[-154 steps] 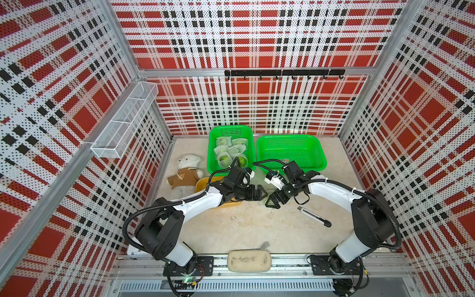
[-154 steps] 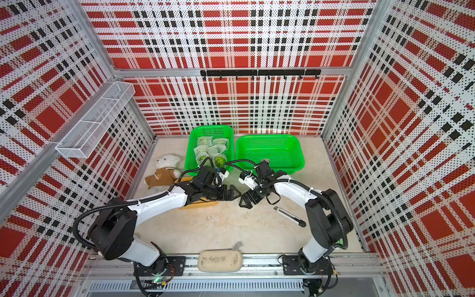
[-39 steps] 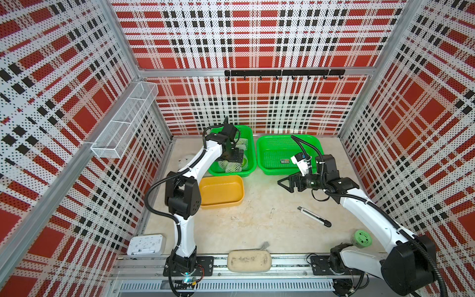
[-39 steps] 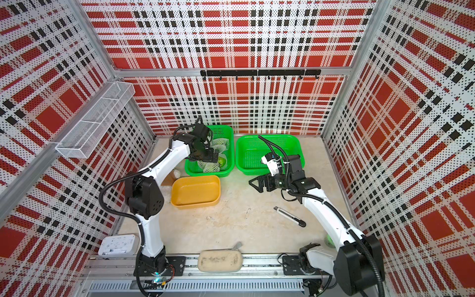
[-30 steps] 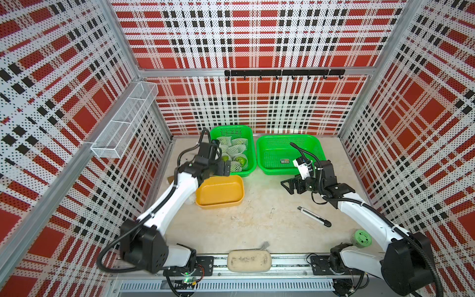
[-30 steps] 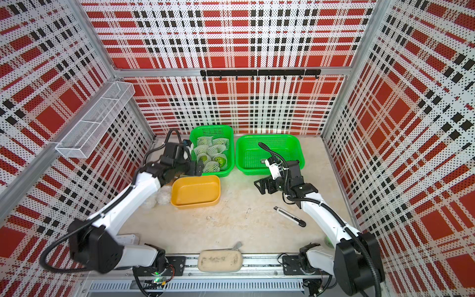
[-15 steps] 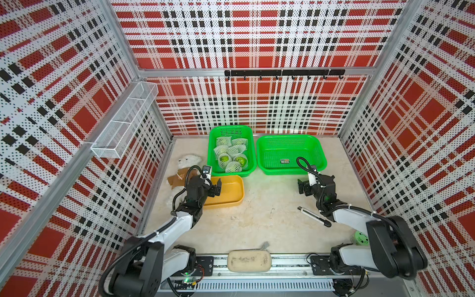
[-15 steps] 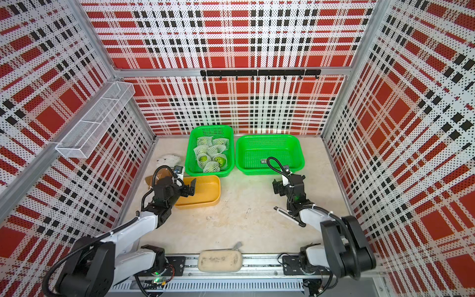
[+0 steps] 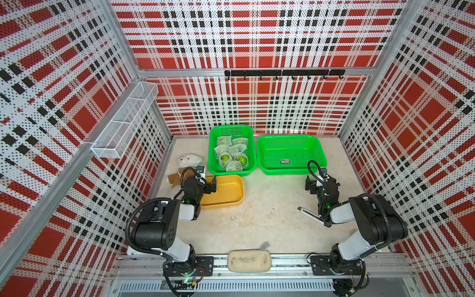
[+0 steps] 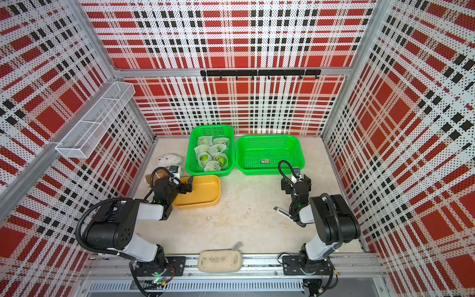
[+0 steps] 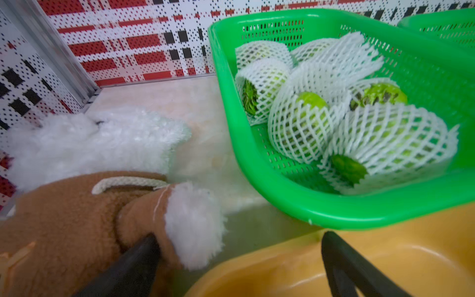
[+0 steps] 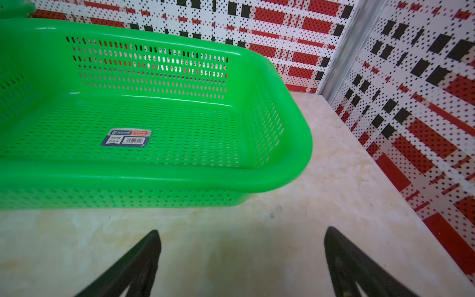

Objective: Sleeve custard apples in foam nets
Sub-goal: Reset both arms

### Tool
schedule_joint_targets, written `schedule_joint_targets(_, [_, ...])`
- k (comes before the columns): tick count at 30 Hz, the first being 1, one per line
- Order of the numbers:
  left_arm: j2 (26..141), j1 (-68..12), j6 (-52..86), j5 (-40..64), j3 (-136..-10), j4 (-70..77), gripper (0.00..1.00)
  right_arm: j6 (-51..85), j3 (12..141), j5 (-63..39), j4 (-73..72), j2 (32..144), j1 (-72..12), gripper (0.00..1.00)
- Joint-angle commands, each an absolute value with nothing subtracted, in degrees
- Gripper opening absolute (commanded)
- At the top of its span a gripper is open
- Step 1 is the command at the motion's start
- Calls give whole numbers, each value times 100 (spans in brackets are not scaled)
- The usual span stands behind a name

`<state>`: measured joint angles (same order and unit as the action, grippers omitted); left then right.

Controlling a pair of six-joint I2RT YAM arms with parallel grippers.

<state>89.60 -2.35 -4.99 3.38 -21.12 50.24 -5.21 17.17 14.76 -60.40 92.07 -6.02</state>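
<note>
My left tool (image 11: pixel 239 236) spreads wide, gripping nothing: one finger beside the plush bear (image 11: pixel 84 146), the other over the yellow tray (image 11: pixel 398 257). My right tool (image 12: pixel 241 231), equally wide, hangs over the table (image 12: pixel 231 218). The custard apples (image 11: pixel 311 99), in foam nets (image 11: pixel 393 136), lie in the green basket (image 11: pixel 246 164) at my left tool's one o'clock.

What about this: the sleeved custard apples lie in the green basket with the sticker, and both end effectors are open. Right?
No. The custard apples lie in the other green basket, as the left wrist view shows; the stickered basket holds no fruit. The left end effector and right end effector are open.
</note>
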Motion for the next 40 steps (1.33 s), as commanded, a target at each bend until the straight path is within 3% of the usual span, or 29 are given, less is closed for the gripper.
schedule_joint_targets(1, [8958, -411, -556, -61, -2061, 5650, 99, -230, 1928, 2138, -6124, 9146, -598, 100])
schedule_joint_targets(4, [9050, -717, -680, -860, -1891, 6193, 99, -273, 1939, 2113, -6153, 9178, -598, 100])
schedule_joint_targets(21, [9026, -505, -428, -729, -2266, 5455, 99, -263, 2087, 2130, -5886, 9184, -589, 100])
schedule_joint_targets(24, [9030, -516, -6, -1881, -2037, 5868, 99, -264, 2088, 2128, -5884, 9181, -600, 100])
schedule_joint_targets(26, [9027, -467, -19, -1747, -2019, 5916, 99, -263, 2092, 2132, -5884, 9184, -593, 100])
schedule_joint_targets(29, [9012, -488, -448, -589, -2344, 5257, 99, -264, 2091, 2130, -5886, 9182, -593, 100])
schedule_joint_targets(40, [9037, -425, -407, -459, -2329, 5317, 99, -260, 2092, 2135, -5887, 9184, -593, 100])
